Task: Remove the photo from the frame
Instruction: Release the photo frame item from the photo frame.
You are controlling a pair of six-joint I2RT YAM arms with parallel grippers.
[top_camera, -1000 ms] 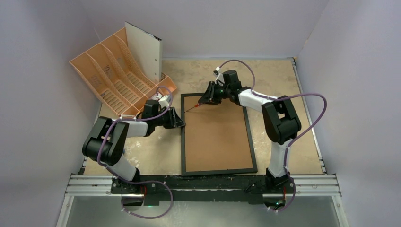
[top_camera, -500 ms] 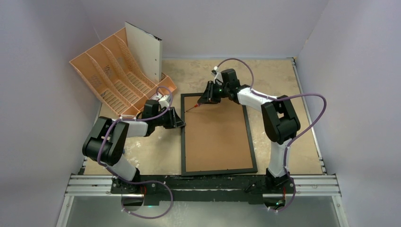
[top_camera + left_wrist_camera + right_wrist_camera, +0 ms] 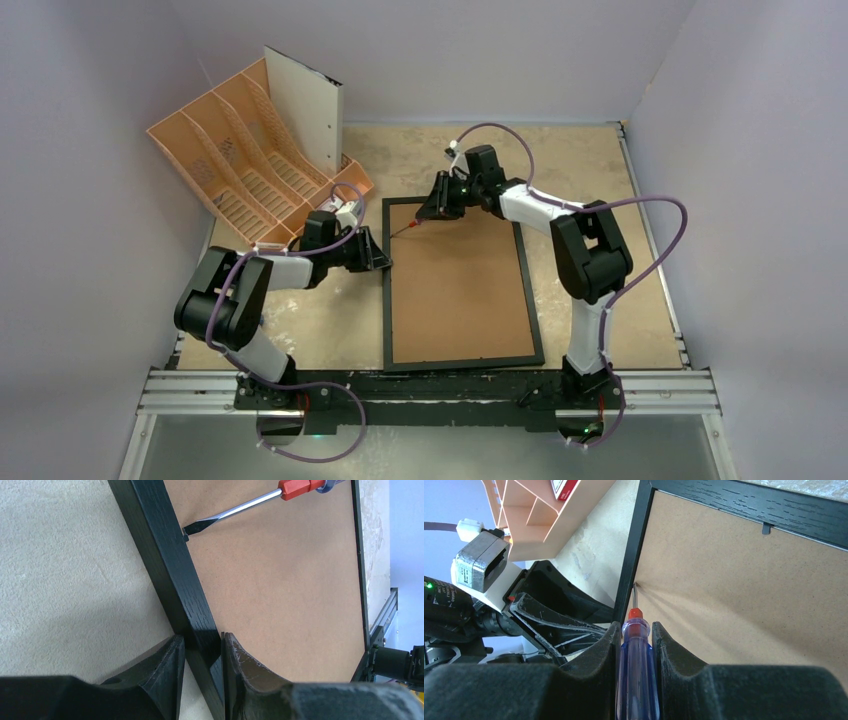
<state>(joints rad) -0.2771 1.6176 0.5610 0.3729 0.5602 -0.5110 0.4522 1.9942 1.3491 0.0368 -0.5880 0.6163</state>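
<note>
On the left rail of the frame (image 3: 387,300): noted left gripper (image 3: 202,647) pinching that rail; right gripper (image 3: 637,630) clamping a screwdriver (image 3: 638,690), shaft slanting leftward, tip against the clip (image 3: 185,534).

Lab cell with plain walls (image 3: 90,200), aluminium rail (image 3: 190,391).

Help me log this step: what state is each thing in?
frame: lying face down, backing board in place.
left gripper: shut on the frame's left rail.
right gripper: shut on the screwdriver.
screwdriver: tip against the left rail's inner edge.
file organiser: holds a white sheet.
photo: hidden.
</note>
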